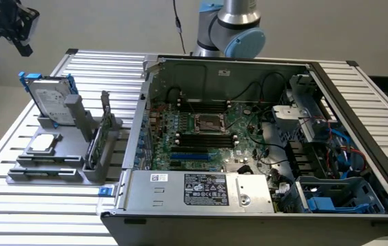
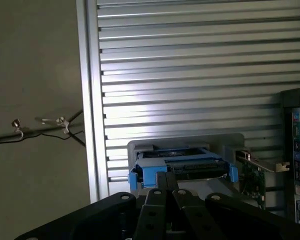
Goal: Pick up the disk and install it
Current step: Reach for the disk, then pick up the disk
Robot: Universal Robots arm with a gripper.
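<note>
Exterior view: the disk (image 1: 49, 98) stands on edge in a grey rack (image 1: 44, 174) on the slatted table (image 1: 16, 205). It is silver-grey with a pale label and blue bracket. The gripper (image 2: 166, 177) hangs above, closed and empty, seemingly well clear.

Slatted metal table (image 1: 44, 215), grey parts stand (image 1: 44, 174) (exterior view's left) beside open computer case (image 1: 228, 77).

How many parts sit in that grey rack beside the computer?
3: hard drive upright at the back, square chip flat in front, green card on edge nearest the case.
</note>
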